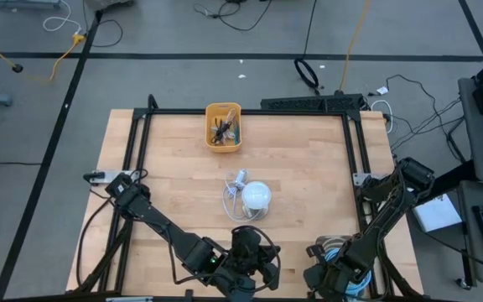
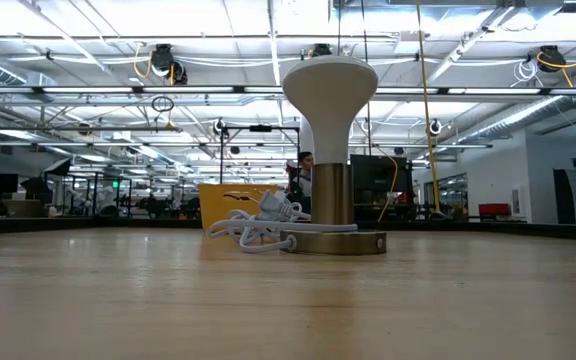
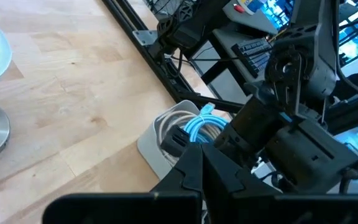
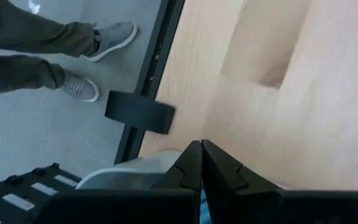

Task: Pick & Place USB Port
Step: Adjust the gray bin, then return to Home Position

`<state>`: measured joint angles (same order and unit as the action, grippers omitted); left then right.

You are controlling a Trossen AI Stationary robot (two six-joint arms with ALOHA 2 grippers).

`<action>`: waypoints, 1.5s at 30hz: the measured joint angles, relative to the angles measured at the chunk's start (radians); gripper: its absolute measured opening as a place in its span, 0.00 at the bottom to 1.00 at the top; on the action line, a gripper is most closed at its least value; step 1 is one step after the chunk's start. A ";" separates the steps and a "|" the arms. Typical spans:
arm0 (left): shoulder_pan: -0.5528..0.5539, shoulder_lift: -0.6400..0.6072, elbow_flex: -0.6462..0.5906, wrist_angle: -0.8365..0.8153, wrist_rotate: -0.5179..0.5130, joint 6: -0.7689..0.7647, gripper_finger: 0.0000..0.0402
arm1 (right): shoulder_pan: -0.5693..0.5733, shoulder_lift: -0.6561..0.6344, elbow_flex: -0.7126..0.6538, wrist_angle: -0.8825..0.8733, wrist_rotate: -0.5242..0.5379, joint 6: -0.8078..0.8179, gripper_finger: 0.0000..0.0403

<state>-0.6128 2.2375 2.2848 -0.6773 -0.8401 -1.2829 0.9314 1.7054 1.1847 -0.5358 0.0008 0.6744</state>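
A white mushroom-shaped lamp (image 1: pixel 256 196) (image 2: pixel 330 150) stands on its metal base at the table's middle. Its white cable (image 1: pixel 235 197) (image 2: pixel 258 228), which ends in a small plug piece, lies coiled on the wood beside it. A yellow bin (image 1: pixel 223 126) (image 2: pixel 230 205) holding several small dark items sits toward the far edge. My left gripper (image 1: pixel 250 273) (image 3: pixel 201 168) is shut and is held high at the near edge. My right gripper (image 1: pixel 325 277) (image 4: pixel 201 163) is shut at the near right, over a grey tray (image 3: pixel 160 140) of cables. Neither touches anything.
The grey tray (image 1: pixel 335 247) holds coiled blue cable (image 3: pixel 199 126) and white cable near the table's near right corner. A black frame rail (image 1: pixel 350 143) borders the table. A person's legs and shoes (image 4: pixel 79 62) stand on the floor past the table edge. Bare wood lies between lamp and arms.
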 joint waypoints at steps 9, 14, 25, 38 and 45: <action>-0.011 0.000 0.000 0.032 -0.002 -0.001 0.00 | -0.090 -0.014 0.000 -0.045 0.072 -0.077 0.00; -0.010 0.000 0.000 0.030 0.001 0.003 0.00 | -0.159 -0.014 0.000 -0.081 0.103 -0.117 0.00; -0.015 0.000 0.000 0.022 0.003 0.018 0.00 | -0.210 -0.014 -0.080 -0.123 0.047 -0.108 0.00; -0.017 0.000 0.000 0.022 0.003 0.022 0.00 | -0.188 -0.027 -0.098 -0.112 0.064 -0.088 0.00; -0.008 -0.007 -0.001 0.006 -0.058 0.080 0.00 | -0.245 -0.191 -0.013 -0.119 0.222 -0.149 0.00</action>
<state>-0.6208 2.2301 2.2840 -0.6708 -0.8980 -1.2026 0.6866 1.5148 1.1721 -0.6546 0.2225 0.5252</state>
